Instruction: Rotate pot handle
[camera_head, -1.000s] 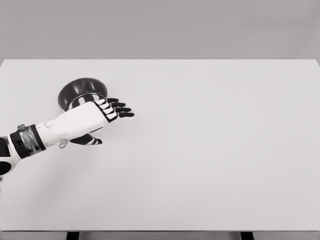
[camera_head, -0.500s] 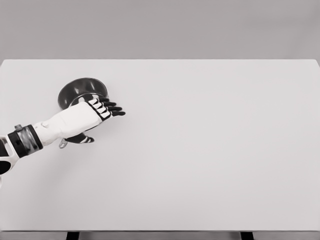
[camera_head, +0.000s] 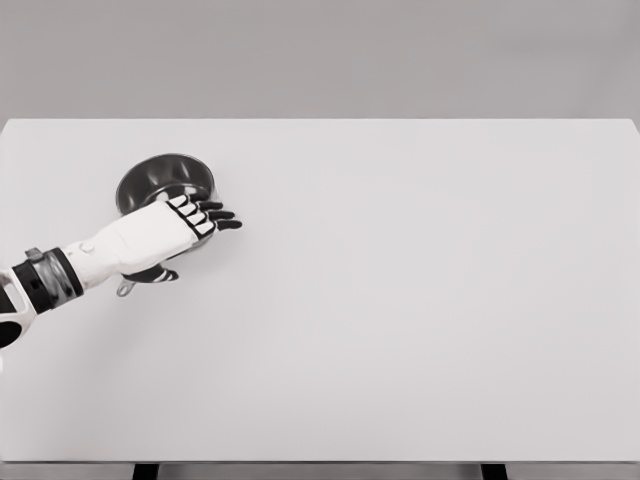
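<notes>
Your left hand (camera_head: 165, 232) is covering the pot's (camera_head: 165, 182) near wall and most of its handle (camera_head: 126, 288); the frame's left edge is cutting off the forearm.

glossy dark metal pot (camera_head: 160, 178), matt white table (camera_head: 420, 300)

Pot (camera_head: 160, 178) on table (camera_head: 420, 300), far-left part, toward back edge, left hand (camera_head: 160, 232) in front of and partly over pot's near rim, fingers (camera_head: 215, 215) extended rightward, handle tip (camera_head: 124, 289) just beneath wrist
</notes>
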